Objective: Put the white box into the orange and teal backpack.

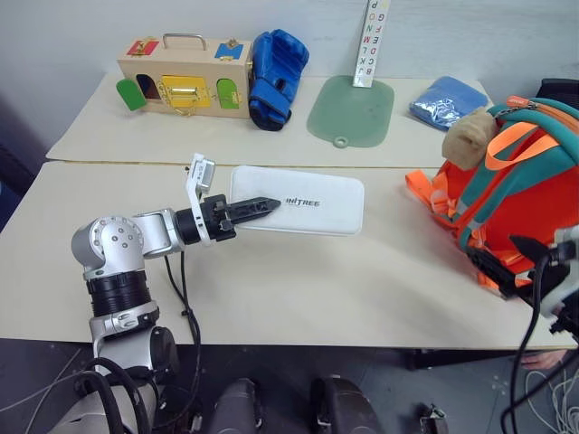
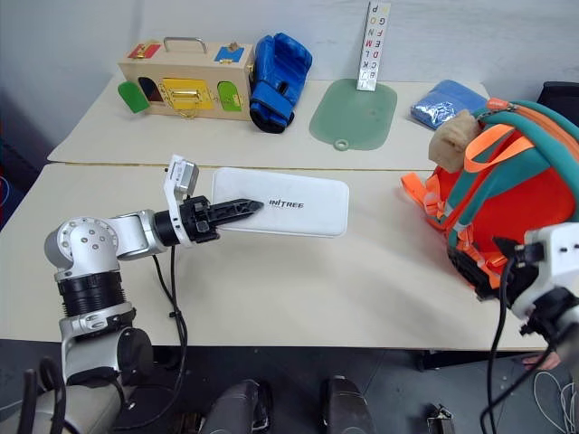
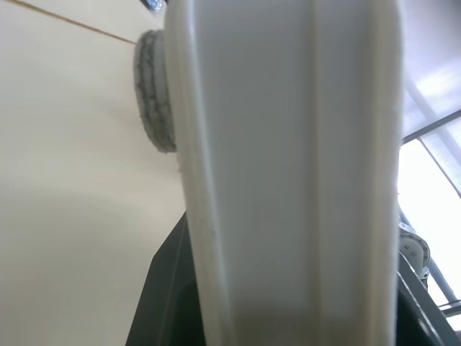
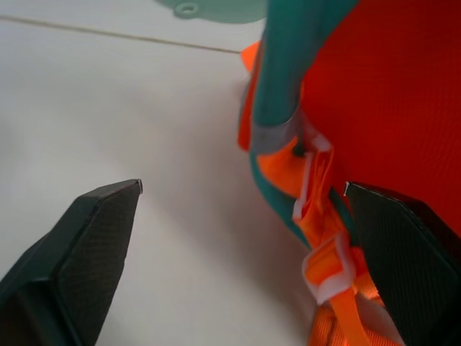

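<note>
The white box (image 1: 312, 203), flat with dark lettering, lies level at the middle of the near table and is raised well off it. My left gripper (image 1: 261, 207) is shut on its left end, one black finger lying across the top; in the left wrist view the white box (image 3: 288, 173) runs out from between the fingers. The orange and teal backpack (image 1: 534, 185) stands at the right edge with a tan plush toy (image 1: 469, 137) on top. My right gripper (image 4: 241, 189) is open beside the backpack's lower straps (image 4: 320, 216), holding nothing.
On the far table stand a wooden box with coloured doors (image 1: 185, 77), a blue boxing glove (image 1: 276, 77), a green mat (image 1: 351, 110), a blue pouch (image 1: 448, 101) and a letter strip (image 1: 371, 41). A seam (image 1: 136, 163) divides the two tables.
</note>
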